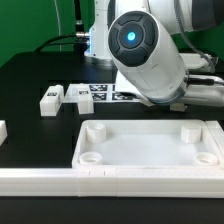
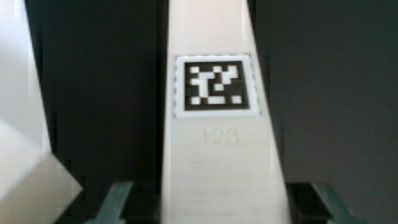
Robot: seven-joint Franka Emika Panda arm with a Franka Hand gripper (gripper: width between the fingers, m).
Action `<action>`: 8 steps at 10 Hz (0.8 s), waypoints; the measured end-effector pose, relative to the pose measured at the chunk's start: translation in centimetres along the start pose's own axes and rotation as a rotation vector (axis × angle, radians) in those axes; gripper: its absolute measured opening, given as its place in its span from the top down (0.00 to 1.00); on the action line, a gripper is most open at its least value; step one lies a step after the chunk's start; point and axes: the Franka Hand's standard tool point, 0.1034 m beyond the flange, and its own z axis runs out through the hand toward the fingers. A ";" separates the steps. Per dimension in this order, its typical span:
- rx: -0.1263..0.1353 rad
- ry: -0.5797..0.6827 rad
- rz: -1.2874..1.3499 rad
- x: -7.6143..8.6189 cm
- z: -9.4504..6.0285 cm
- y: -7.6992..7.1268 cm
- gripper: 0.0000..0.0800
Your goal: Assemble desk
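Note:
In the wrist view a white square-section desk leg with a black-and-white tag lies on the black table and runs lengthwise between my fingers. My gripper straddles its near end. A dark gap shows between the leg and each finger, so the jaws stand open and are not touching it. The white tray-like desk top with round corner sockets lies at the front of the exterior view. There the arm's body hides the gripper and most of this leg.
Two more short white tagged legs lie at the exterior view's left, beside the marker board. A long white rail runs along the front edge. A white surface fills one side of the wrist view.

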 end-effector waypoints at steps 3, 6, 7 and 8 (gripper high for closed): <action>0.000 0.001 -0.002 0.0 -0.2 0.0 0.64; 0.004 0.028 -0.034 -0.7 -3.5 -1.5 0.64; 0.006 0.045 -0.049 -1.2 -4.9 -2.1 0.64; 0.010 0.061 -0.064 -1.9 -6.4 -2.7 0.64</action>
